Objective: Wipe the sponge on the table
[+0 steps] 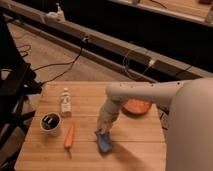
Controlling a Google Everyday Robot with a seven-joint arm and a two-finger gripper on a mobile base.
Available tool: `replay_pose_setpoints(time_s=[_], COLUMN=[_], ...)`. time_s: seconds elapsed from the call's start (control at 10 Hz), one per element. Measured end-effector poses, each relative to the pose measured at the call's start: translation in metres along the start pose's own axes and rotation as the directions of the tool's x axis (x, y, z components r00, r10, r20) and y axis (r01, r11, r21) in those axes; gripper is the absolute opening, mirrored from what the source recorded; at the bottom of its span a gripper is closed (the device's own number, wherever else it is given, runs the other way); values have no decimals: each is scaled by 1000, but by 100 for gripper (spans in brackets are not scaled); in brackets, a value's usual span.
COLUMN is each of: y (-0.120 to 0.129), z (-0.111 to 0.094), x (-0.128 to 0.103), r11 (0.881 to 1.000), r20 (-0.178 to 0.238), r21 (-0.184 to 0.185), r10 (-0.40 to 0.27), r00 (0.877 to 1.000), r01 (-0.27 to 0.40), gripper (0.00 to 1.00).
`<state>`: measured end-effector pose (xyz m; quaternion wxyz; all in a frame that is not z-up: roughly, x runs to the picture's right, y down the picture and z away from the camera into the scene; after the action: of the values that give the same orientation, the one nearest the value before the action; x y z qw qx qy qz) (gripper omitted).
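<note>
The small clear bottle (65, 102) is standing upright on the table (137, 150), up and to the left of the sponge (105, 143), and it is wearing a pale label whose writing is too small to read. A round white cup (50, 123) is sitting well to the left of the sponge, and its inside is looking dark, though what is in it cannot be told. The orange bowl (136, 107) is lying up and to the right of the sponge; the arm (147, 92) is crossing over its far rim, so its contents are not showing.

The blue sponge is showing below the gripper, near the middle of the front half of the wooden top. The gripper (103, 131) is at the sponge's upper edge and is touching it, with the pale wrist leaning above it. Whether the gripper is clamping the sponge or only pressing on it cannot be told.

An orange carrot (69, 136) is lying just left of the sponge, apart from it, and pointing toward the front edge. Beyond the sponge, past the far edge of the top, a long dark bench (100, 42) is running across the view, and black cables (55, 65) are trailing over the floor
</note>
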<state>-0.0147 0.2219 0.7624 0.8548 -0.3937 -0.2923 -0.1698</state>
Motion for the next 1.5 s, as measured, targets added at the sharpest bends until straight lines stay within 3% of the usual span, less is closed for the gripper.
replay_pose_setpoints(time_s=[0.2, 0.4, 0.6, 0.9, 1.2, 1.4, 1.5], y=[29, 53, 75, 58, 13, -9, -22], z=[8, 8, -6, -21, -20, -17, -13], x=[10, 36, 91, 140, 136, 118, 96], r11=[998, 990, 968, 953, 964, 976, 986], r20=[22, 13, -48, -113, -127, -115, -96], r21=[-21, -25, -17, -10, -10, -10, -9], r10=[51, 139, 248, 301, 263, 214, 166], r00=[998, 990, 968, 947, 956, 970, 981], r01=[-51, -139, -249, -304, -266, -216, -167], gripper=[0, 0, 0, 0, 0, 0, 0])
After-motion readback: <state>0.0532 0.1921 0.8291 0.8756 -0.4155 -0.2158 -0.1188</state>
